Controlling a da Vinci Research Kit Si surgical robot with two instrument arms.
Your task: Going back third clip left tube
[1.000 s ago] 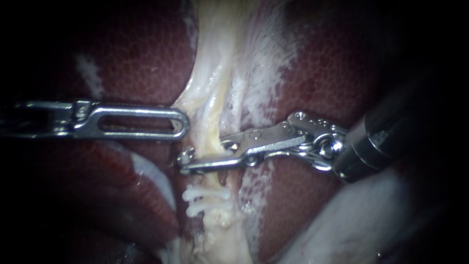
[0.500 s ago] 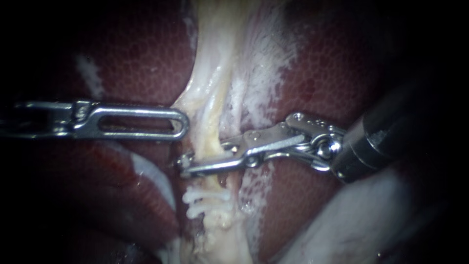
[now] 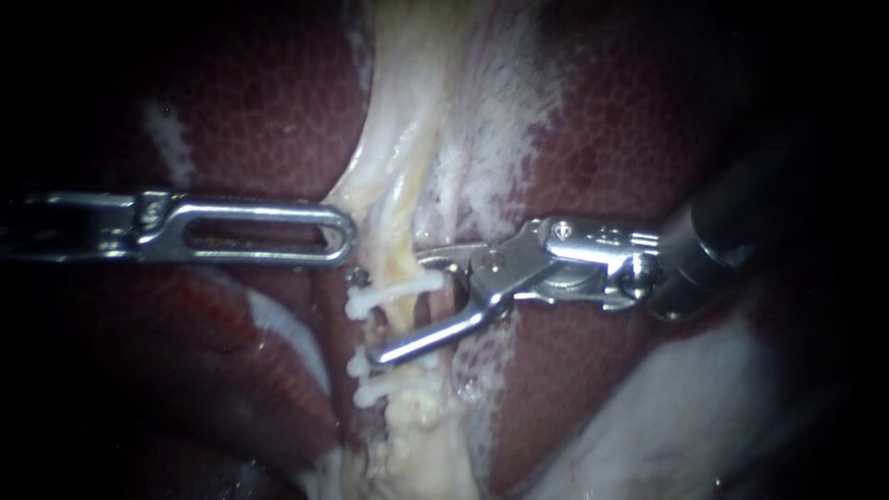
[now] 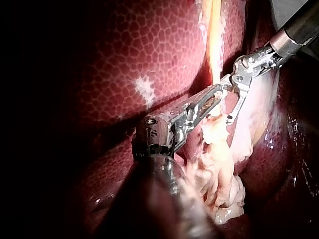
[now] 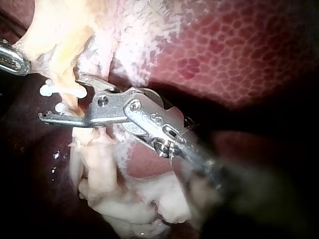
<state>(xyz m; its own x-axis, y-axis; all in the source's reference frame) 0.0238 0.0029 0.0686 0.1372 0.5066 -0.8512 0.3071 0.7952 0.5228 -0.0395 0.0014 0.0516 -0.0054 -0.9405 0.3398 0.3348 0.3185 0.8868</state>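
Two jaws of my right instrument (image 3: 396, 311) stand wide apart astride the tube (image 3: 396, 199), gripping nothing, a white clip (image 3: 372, 300) between them.

The endoscope faces the tube (image 3: 400, 264) close up; both wrist cameras share it from opposite sides.

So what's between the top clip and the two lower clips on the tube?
Endoscope view: the right instrument, jaws open, has its lower jaw across the tube there.
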